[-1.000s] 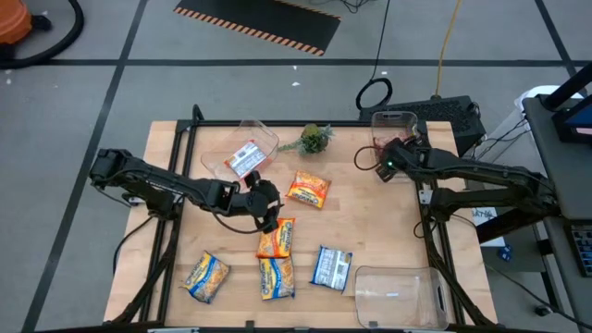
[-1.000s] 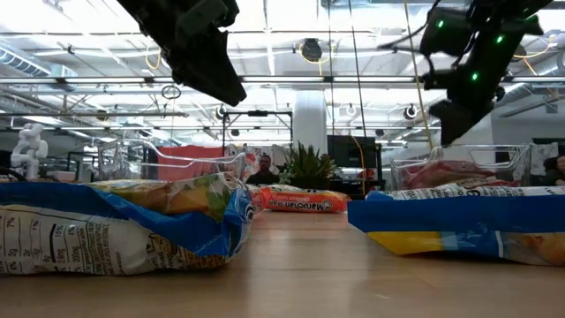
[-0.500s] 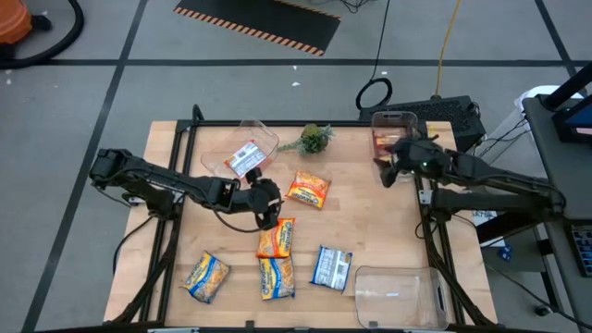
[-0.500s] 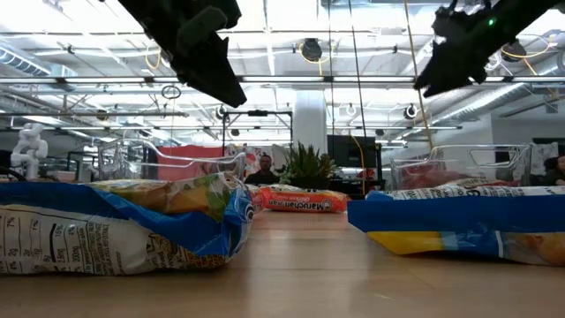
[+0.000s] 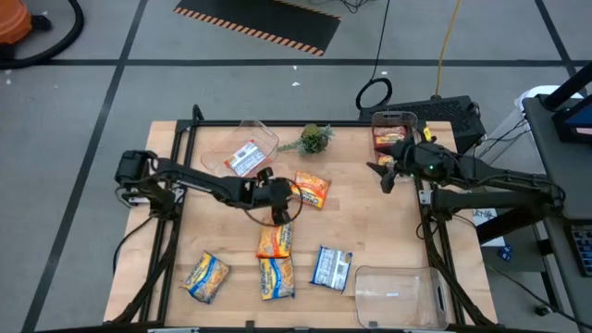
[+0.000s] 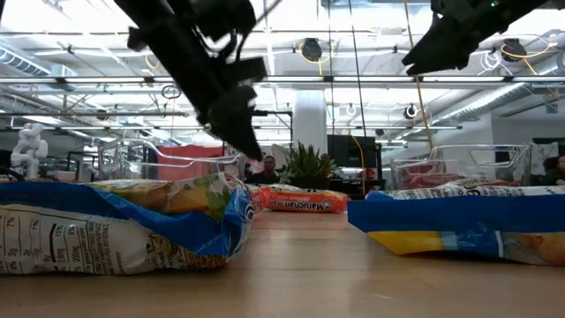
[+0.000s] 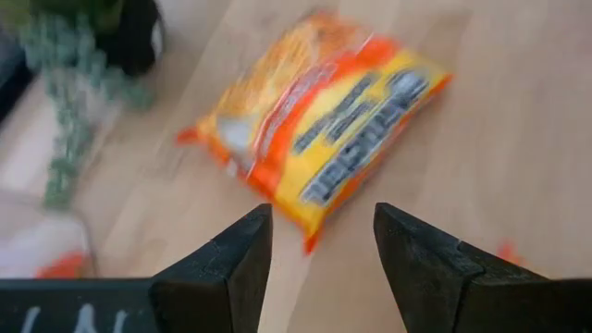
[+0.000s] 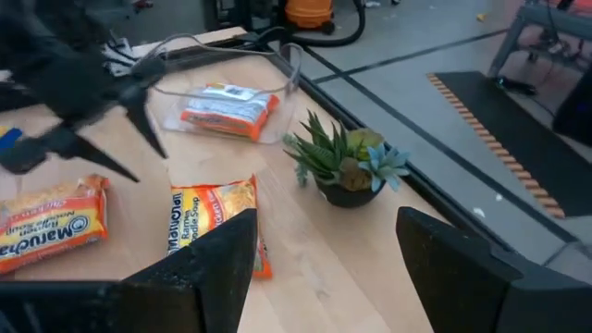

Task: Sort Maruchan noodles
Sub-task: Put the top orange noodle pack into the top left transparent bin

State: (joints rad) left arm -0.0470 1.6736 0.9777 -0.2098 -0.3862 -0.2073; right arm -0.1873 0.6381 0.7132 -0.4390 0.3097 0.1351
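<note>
My left gripper [image 5: 285,196] hangs open just above the table, its fingers [image 7: 236,259] short of an orange Maruchan noodle packet [image 7: 319,139] that lies flat at mid-table [image 5: 310,190]. Nothing is between the fingers. Another orange packet [image 5: 276,239], two yellow-and-blue ones [image 5: 277,276] [image 5: 205,276] and a blue-white one [image 5: 330,266] lie flat toward the near edge. A red-and-silver packet [image 5: 244,159] lies in a clear bin [image 5: 259,134] at the far left. My right gripper [image 5: 381,174] is open and empty, raised high at the far right [image 6: 441,40].
A small green plant [image 5: 316,139] stands at the far edge between the bins. A clear bin [image 5: 393,118] at the far right holds a reddish packet. Another clear bin [image 5: 398,294] sits at the near right corner. Black frame rails [image 5: 176,231] run along both table sides.
My left gripper has gone down and toward the table's right, nearing the orange packet at mid-table. My right gripper has risen from beside the far right bin and tipped from pointing steeply down to nearly level. No packet has moved.
</note>
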